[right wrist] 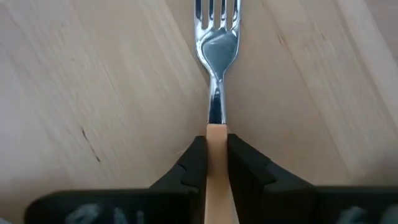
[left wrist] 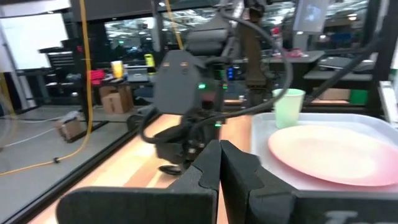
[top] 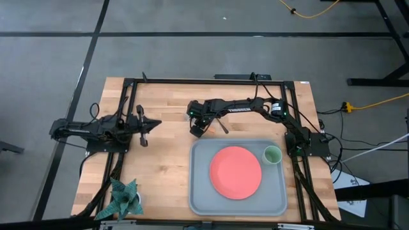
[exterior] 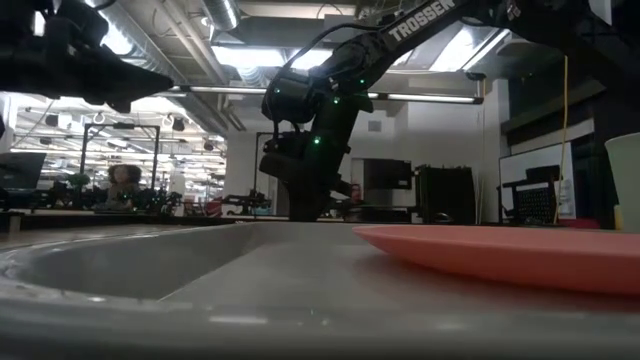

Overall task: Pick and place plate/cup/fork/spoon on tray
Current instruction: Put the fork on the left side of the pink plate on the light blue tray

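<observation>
Only the right wrist view shows right gripper (right wrist: pixel 216 158) clamping fork (right wrist: pixel 216 56) handle

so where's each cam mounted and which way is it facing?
High: overhead, straight down on table, both arms, tray.
Low: tabletop height, level across tray and plate; right arm drops in.
Left wrist: on left arm, past shut left gripper toward right arm, cup.
Right wrist: down on fork, right gripper pinching its handle.
Shared: high and left wrist both show plate, cup.
</observation>
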